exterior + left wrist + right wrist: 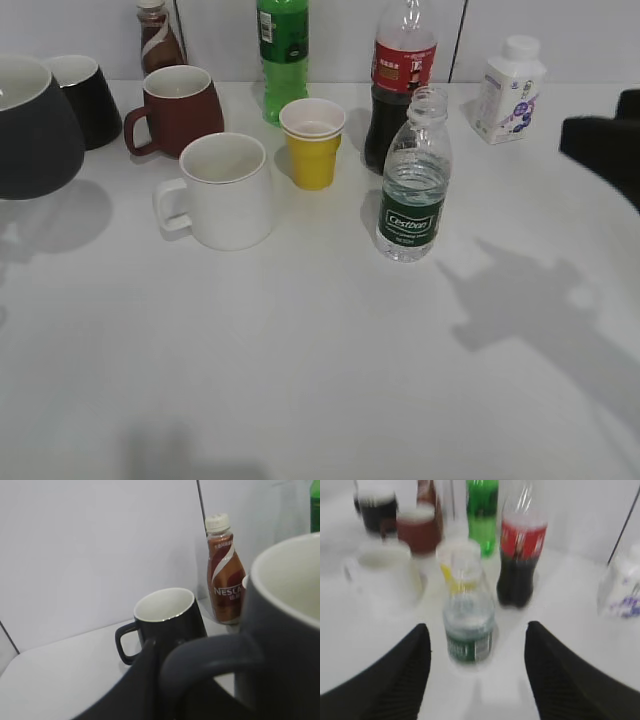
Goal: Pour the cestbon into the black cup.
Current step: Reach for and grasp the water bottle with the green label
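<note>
Cestbon (pixel 469 630) stands uncapped, upright on the white counter (pixel 300 360), centred ahead of the right hand (pixel 477 675), whose ribbed black fingers (pixel 405 675) are spread wide, nothing between them. Clear plastic, dark green label. Black cup (pixel 285 640), matte charcoal with a pale inside, fills the left wrist view, a dark finger at its loop handle (pixel 210 660); left hand grips it by the handle.

The black cup (pixel 35 130) runs off the left edge. The right wrist view is blurry, even the cestbon (pixel 468 622).
</note>
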Controlling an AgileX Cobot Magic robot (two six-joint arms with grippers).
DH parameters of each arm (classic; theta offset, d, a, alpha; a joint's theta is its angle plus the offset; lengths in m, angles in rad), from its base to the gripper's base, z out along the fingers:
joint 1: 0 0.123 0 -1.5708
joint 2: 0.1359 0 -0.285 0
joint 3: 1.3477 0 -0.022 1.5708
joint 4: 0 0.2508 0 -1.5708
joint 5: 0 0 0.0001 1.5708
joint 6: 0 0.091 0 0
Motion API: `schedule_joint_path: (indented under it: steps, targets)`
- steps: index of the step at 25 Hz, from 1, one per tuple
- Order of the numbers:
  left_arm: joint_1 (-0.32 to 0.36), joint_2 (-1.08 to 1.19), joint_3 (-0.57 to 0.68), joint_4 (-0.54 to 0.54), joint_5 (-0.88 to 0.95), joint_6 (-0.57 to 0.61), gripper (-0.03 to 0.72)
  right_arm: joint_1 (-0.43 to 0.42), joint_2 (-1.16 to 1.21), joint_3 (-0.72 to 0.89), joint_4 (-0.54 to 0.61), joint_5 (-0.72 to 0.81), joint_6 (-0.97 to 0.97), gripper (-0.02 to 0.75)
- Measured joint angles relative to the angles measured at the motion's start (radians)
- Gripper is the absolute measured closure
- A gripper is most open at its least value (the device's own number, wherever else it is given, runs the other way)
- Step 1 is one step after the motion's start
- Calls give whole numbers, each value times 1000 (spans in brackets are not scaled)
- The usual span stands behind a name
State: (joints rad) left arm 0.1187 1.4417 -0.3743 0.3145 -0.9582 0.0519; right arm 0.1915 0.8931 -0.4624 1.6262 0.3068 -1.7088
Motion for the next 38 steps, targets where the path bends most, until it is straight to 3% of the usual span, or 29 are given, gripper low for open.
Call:
schedule_joint_path:
  steps: [2, 6, 7, 9, 11, 13, 15, 19, 23, 33, 35, 37, 38]
  targets:
    - [0, -4, 0, 1, 2, 0, 645, 23, 46, -47, -290, 4, 225, 290]
    - [0, -4, 0, 1, 2, 0, 645, 95, 141, -133, -997, -57, 1048, 333]
    - [0, -4, 0, 1, 2, 0, 645, 112, 154, -128, -1112, -109, 1243, 346]
    - [0, -5, 0, 1, 2, 0, 645, 168, 152, -70, -1255, -364, 1472, 356]
    - [0, -5, 0, 1, 3, 0, 645, 249, 143, 37, -1321, -639, 1583, 360]
    - [0, -6, 0, 2, 3, 0, 645, 317, 155, 126, -1391, -807, 1630, 348]
    - [0, -6, 0, 2, 3, 0, 645, 338, 201, 188, -1459, -854, 1648, 296]
    - [0, -6, 0, 4, 3, 0, 645, 343, 345, 200, -1517, -948, 1660, 104]
    - [0, -6, 0, 4, 3, 0, 645, 343, 495, 147, -1537, -1037, 1665, 64]
    - [-2, -6, 0, 82, 3, -20, 645, 343, 862, -95, -1547, -1095, 1751, 66]
    - [-3, -13, 0, 128, 6, -60, 645, 343, 926, -149, -1545, -1073, 1765, 140]
    - [-4, -33, 0, 167, 25, -92, 645, 343, 949, -177, -1552, -1054, 1770, 281]
    - [-8, -55, 0, 183, 43, -100, 645, 343, 949, -184, -1559, -1047, 1770, 278]
